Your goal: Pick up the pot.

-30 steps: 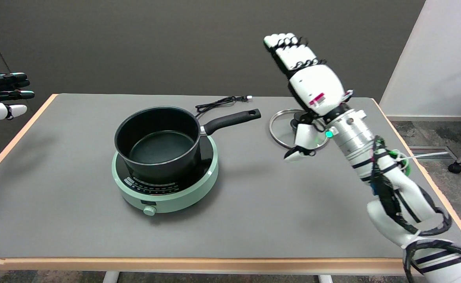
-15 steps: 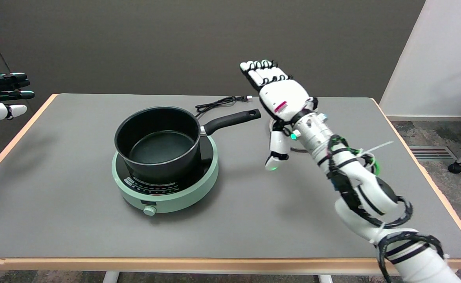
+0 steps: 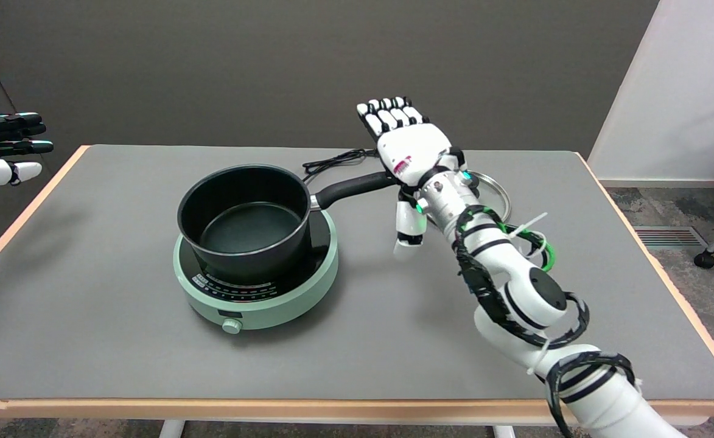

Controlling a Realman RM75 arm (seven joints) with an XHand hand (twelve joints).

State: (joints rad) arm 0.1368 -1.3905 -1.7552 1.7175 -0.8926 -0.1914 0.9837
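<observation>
Right hand (image 3: 406,149) hovering spread over saucepan (image 3: 244,219) handle (image 3: 352,187) tip; advisable: wrapping fingers fully around handle, lifting level off induction cooker (image 3: 259,292).

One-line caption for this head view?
Open right hand nears the handle of a black pot on a green cooker.
</observation>
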